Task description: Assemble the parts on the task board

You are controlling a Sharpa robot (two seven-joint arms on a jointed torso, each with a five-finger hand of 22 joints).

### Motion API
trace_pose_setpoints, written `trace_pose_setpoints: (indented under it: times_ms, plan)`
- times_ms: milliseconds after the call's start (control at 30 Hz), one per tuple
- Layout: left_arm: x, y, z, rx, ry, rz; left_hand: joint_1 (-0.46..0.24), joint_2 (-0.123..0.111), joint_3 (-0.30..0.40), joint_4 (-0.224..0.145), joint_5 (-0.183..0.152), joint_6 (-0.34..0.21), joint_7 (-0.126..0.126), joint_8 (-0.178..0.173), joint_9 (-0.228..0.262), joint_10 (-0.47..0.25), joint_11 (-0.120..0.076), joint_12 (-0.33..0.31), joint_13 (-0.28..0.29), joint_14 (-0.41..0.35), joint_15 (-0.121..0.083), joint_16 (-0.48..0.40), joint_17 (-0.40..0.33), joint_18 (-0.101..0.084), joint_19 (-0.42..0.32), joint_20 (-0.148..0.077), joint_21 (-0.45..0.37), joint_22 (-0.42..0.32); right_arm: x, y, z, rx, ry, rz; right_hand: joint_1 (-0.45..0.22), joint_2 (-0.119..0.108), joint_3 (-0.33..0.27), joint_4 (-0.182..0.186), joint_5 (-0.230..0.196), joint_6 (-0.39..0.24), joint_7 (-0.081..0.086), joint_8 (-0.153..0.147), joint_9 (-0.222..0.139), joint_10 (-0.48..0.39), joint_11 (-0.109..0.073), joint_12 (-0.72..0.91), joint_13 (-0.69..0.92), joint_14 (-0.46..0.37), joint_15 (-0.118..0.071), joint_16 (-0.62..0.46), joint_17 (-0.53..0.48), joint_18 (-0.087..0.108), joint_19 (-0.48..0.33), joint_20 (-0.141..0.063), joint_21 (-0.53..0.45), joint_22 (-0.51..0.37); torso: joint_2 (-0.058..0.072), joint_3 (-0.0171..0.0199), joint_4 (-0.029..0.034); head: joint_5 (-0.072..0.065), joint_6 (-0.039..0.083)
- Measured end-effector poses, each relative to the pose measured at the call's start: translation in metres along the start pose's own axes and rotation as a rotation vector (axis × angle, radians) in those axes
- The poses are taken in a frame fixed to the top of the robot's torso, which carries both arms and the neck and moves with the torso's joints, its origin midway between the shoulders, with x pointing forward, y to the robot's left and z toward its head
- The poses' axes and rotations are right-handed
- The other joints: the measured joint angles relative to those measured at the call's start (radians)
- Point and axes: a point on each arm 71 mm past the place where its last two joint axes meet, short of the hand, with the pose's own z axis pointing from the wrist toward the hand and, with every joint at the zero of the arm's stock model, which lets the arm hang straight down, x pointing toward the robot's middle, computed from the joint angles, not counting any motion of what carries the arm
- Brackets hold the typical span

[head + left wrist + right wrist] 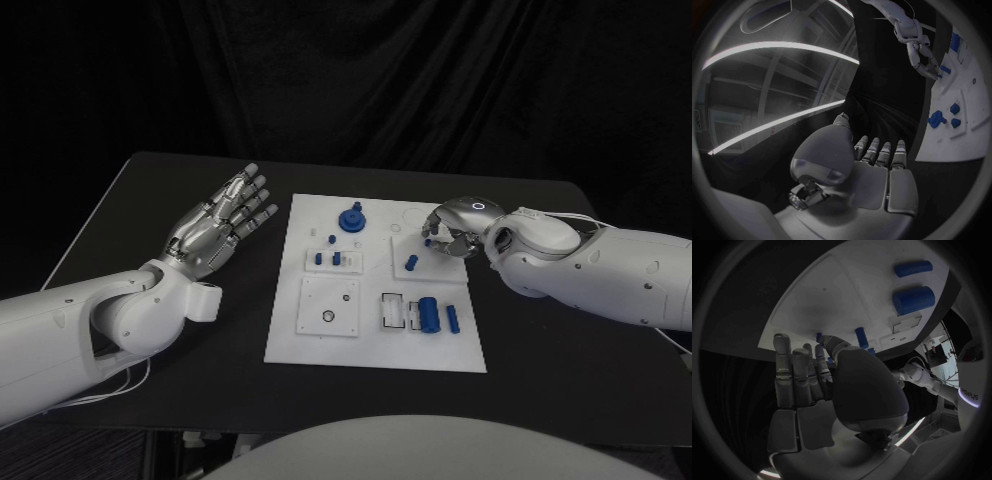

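Note:
The white task board (329, 345) lies in the middle of the black table. On it are a blue knob-shaped part (352, 218) at the far edge, two short pegs (329, 259) in a raised block, a slanted peg (413, 263), and a thick cylinder (428, 314) beside a thin one (453, 319). My right hand (459, 230) hovers over the board's far right corner, thumb and fingers still part open around a small blue part (819, 336) that mostly hides between them. My left hand (224, 220) is off the board's left side, palm up, fingers spread, holding nothing.
Bare black tabletop (173, 200) surrounds the board on all sides. The right forearm (606, 270) stretches over the table's right side. In the left wrist view the board (954, 130) lies beyond my left fingertips (879, 150), with the right hand (923, 60) farther off.

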Motion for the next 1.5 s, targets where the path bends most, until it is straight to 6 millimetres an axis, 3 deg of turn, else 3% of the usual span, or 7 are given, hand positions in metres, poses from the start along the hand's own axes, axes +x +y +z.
trace_pose_setpoints:
  times_ms: [167,200,733,1200,1500]
  plan:
    - [0.0,0.0,0.0,0.0,0.003,-0.001,0.013,-0.001,0.002,-0.002,0.015,0.004,0.011,0.0,0.0,0.002,0.006,0.01,0.001,0.002,0.015,0.015,0.003,-0.001,0.003,0.011,0.0,0.006,0.001,0.001,0.004,-0.003,-0.009,0.001,0.004,0.004,0.0,0.0,0.0,0.005,-0.005,0.0,0.003,0.013,-0.004,0.004,-0.002,0.007,-0.001,0.005,0.003,0.0,0.006,-0.001,0.011,0.0,-0.001,0.0003,-0.0009,-0.003,0.0]
    - [0.0,0.001,0.001,0.0,0.004,-0.002,0.013,-0.002,0.002,-0.002,0.015,0.004,0.011,0.0,0.0,0.001,0.007,0.011,0.001,0.003,0.016,0.015,0.003,-0.016,0.001,0.013,0.0,0.007,0.001,0.001,0.005,-0.003,-0.01,0.002,0.004,0.004,0.0,0.0,0.0,0.005,-0.005,0.0,0.004,0.017,-0.003,0.004,-0.002,0.01,-0.001,0.007,0.004,0.0,0.007,0.0,0.011,0.0,-0.001,0.0004,-0.0015,-0.004,0.0]
    - [-0.002,0.002,0.0,-0.003,0.011,-0.009,0.021,-0.001,0.005,0.001,0.019,0.004,0.018,0.0,0.0,0.004,0.018,0.014,0.002,0.006,0.026,0.023,0.004,-0.015,0.004,0.025,0.0,0.013,0.007,0.005,0.011,-0.014,-0.013,0.015,0.01,0.01,-0.001,-0.01,0.001,0.037,0.002,0.011,0.019,0.064,-0.018,0.009,-0.01,0.017,-0.008,0.008,0.002,0.0,0.018,-0.011,0.015,0.0,-0.001,0.0019,-0.0031,-0.003,0.0]
    - [-0.003,0.004,0.0,-0.005,0.014,-0.012,0.03,0.0,0.004,0.001,0.024,0.0,0.022,0.0,0.0,0.004,0.025,0.014,0.002,0.006,0.033,0.026,0.004,-0.015,0.007,0.029,0.0,0.015,0.008,0.005,0.011,-0.015,-0.01,0.018,0.01,0.01,0.0,-0.028,0.047,0.053,0.011,0.016,0.033,0.118,-0.037,0.023,-0.012,0.021,-0.02,0.008,-0.007,0.0,0.025,-0.018,0.017,0.0,-0.001,0.0035,-0.0038,-0.002,0.0]
    - [-0.003,0.005,0.0,-0.007,0.014,-0.014,0.03,0.0,0.007,-0.002,0.034,0.004,0.025,0.0,0.0,0.003,0.026,0.014,0.002,0.006,0.04,0.03,0.005,-0.015,0.007,0.036,0.0,0.017,0.009,0.005,0.011,-0.015,-0.007,0.019,0.01,0.01,0.0,-0.028,0.063,0.053,0.011,0.016,0.035,0.118,-0.037,0.023,-0.011,0.019,-0.023,0.003,-0.01,0.0,0.028,-0.022,0.017,0.0,-0.002,0.0042,-0.0049,-0.004,0.0]
